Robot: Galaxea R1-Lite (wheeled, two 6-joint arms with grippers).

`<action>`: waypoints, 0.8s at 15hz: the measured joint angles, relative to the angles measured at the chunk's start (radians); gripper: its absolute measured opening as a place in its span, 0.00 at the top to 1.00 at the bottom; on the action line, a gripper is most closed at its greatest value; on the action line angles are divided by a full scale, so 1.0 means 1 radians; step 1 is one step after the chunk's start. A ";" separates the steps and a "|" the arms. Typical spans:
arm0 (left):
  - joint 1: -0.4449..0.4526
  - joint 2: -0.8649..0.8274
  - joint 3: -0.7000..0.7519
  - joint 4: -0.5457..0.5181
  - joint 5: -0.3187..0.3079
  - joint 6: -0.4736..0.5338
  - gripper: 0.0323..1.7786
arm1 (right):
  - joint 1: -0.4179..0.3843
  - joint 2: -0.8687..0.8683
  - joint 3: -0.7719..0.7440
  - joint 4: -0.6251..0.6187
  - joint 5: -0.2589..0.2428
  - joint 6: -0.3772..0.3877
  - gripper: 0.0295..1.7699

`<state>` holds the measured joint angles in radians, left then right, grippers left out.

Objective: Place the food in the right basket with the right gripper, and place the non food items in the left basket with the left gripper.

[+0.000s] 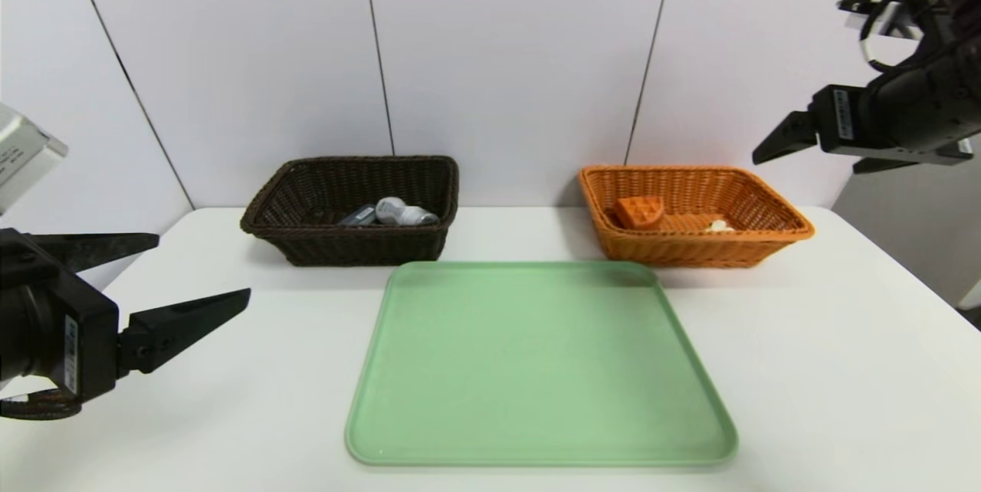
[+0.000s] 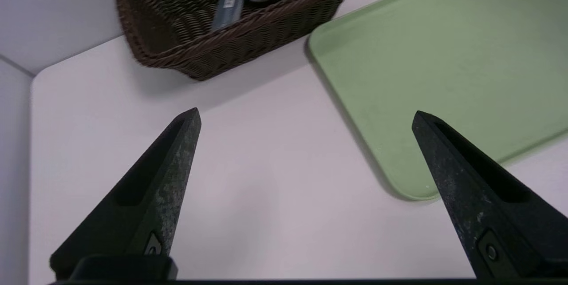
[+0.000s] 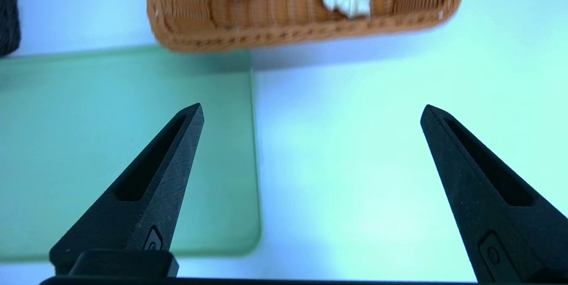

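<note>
Here we hold our left gripper [image 1: 195, 270] and right gripper [image 1: 774, 143] spread and empty above the desk's [image 1: 843, 369] side edges, while the white bottle [image 1: 405, 212] lies lengthwise in the brown basket and the waffle [image 1: 640, 211] sits in the orange basket [image 1: 766, 247].

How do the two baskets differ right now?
Colour: the left basket is dark brown, the right basket is orange.
Contents: the left basket holds a white bottle and a small dark packet; the right basket holds an orange waffle-like piece and a small white item.
Shared: both are woven, rectangular, upright, and sit behind the green tray, which has nothing on it.
</note>
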<state>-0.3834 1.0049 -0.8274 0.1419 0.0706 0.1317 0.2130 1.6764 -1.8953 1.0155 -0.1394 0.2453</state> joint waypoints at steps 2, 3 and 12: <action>0.003 -0.028 0.015 0.004 0.110 -0.002 0.05 | 0.026 -0.114 0.103 0.024 -0.003 0.027 0.04; 0.004 -0.045 0.021 0.016 0.153 -0.002 0.05 | 0.039 -0.172 0.161 0.026 -0.003 0.031 0.04; 0.158 -0.278 0.085 0.195 0.186 0.007 0.05 | 0.069 -0.706 0.538 0.035 -0.011 0.020 0.04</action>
<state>-0.2255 0.7268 -0.7423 0.3372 0.2564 0.1385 0.2819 0.9706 -1.3570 1.0502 -0.1500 0.2655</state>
